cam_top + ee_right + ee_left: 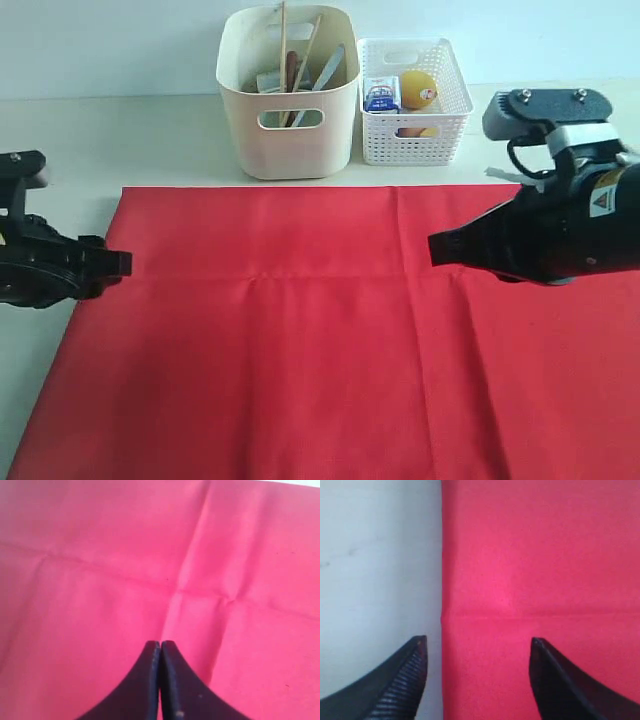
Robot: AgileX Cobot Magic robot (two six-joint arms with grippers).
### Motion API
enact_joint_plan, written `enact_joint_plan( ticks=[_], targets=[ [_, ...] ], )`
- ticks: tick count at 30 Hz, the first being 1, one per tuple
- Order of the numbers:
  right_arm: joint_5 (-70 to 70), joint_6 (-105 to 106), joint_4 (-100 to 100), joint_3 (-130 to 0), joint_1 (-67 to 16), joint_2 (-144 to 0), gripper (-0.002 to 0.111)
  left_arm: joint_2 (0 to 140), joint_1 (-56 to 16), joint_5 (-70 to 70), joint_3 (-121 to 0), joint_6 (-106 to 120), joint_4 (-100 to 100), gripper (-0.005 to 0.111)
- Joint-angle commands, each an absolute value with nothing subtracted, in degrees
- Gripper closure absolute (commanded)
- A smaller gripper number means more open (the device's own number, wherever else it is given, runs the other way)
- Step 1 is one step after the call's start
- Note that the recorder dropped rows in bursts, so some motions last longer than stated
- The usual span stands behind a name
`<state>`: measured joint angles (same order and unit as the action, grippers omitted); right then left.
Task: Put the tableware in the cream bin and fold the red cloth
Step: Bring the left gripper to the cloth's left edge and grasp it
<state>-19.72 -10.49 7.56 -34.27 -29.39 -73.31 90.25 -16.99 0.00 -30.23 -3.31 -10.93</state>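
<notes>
The red cloth lies spread flat over the table, with crease lines across it. Behind it stands the cream bin holding tableware: chopsticks, a knife and other pieces partly hidden inside. My left gripper hovers at the cloth's left edge, open, its fingers straddling that edge with nothing between them. My right gripper is over the cloth's right half, shut on nothing, its fingertips pressed together above the red cloth.
A white lattice basket right of the cream bin holds an orange, a milk carton and a reddish-yellow fruit. Pale tabletop shows behind and left of the cloth.
</notes>
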Motion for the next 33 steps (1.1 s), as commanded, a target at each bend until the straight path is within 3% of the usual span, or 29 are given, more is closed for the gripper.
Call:
enact_joint_plan(
  ticks=[1,8,13,15,19,25,33],
  targets=[
    [-17.8,-10.5,7.4,-34.0,-29.3,-77.7,0.107,96.0,-17.3,-0.7,-32.7,-3.3,-10.9,0.045],
    [-16.5,-10.5,7.4,-34.0,-29.3,-82.3,0.107,102.3,-20.4,-0.8,-34.8,-3.0,-10.9,0.046],
    [-16.3,-10.5,7.3,-34.0,-29.3,-83.4,0.107,106.1,-21.3,-3.7,-34.8,-0.9,-11.8,0.056],
    [-16.7,-10.4,7.3,-34.0,-29.3,-83.4,0.107,107.5,-21.3,-3.6,-34.8,-0.9,-11.8,0.068],
    [-17.6,-10.1,7.3,-34.0,-29.3,-83.4,0.107,108.3,-21.1,-2.4,-34.8,-0.7,-11.7,0.107],
    [-20.5,-8.0,5.7,-34.0,-29.3,-83.4,0.108,108.3,-18.3,-0.4,-34.8,1.9,-11.2,0.107],
    [-20.9,-8.0,4.2,-34.0,-29.3,-83.4,0.108,106.6,-7.1,4.0,-34.8,10.3,-11.2,0.107]
  ],
)
